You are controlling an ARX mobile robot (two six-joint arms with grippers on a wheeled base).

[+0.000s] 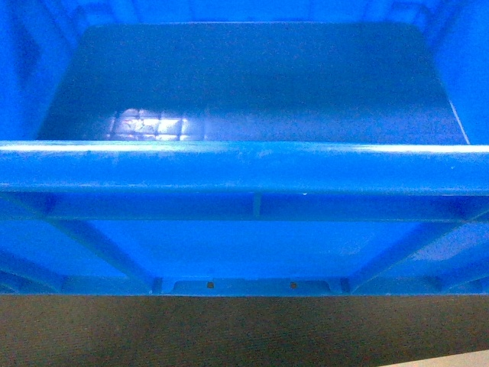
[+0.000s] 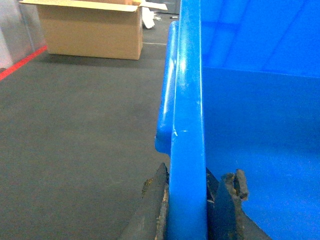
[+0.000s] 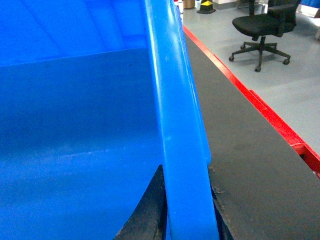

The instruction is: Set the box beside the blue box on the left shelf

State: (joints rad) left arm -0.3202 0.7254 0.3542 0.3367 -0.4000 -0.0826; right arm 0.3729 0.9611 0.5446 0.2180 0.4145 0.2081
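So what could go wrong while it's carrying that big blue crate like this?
Each gripper pinches only a narrow rim of the box: left gripper, right gripper. If either slips, the box could tilt or drop. The box also fills the head view, so the robot may not see obstacles ahead.

My head view is almost wholly blocked by the box; its thick near rim runs across the full width, and only a strip of dark floor shows below it. My left gripper straddles the left wall, one finger outside, one inside; outward from it the dark mat lies open as far as a cardboard carton, well apart. My right gripper straddles the right wall; beyond lies open mat, a red floor line, then an office chair far off.
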